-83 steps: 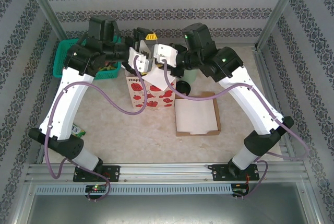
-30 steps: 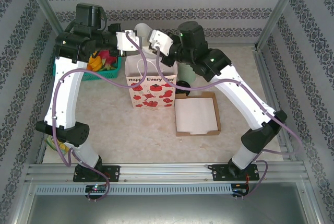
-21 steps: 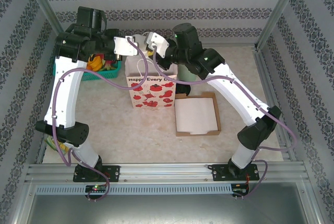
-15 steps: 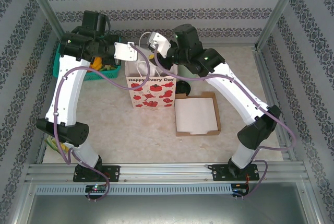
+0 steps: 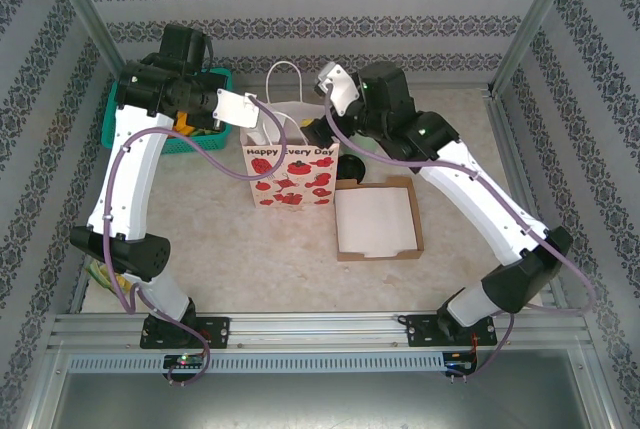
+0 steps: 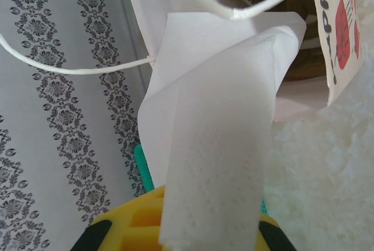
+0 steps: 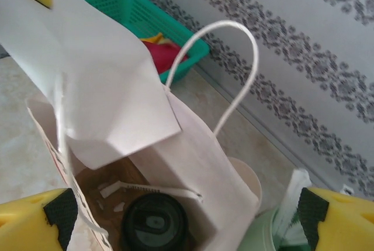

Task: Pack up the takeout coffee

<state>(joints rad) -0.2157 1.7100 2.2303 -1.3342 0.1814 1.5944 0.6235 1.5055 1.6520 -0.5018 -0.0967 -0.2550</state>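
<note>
Gaping wide, the right gripper (image 7: 187,219) hangs empty above the open mouth of the paper bag (image 7: 196,157), with its yellow fingertips (image 7: 32,219) spread to either side. Directly beneath it, the takeout coffee (image 7: 155,223) stands upright on the bag's floor, black lid uppermost. The left gripper (image 6: 184,236) is clamped on a white paper sheet (image 6: 216,145), which droops at the bag's left edge. A green basket (image 7: 146,11) sits to the bag's left. A cardboard tray (image 5: 378,224) lies on the table (image 5: 250,259) to its right.
</note>
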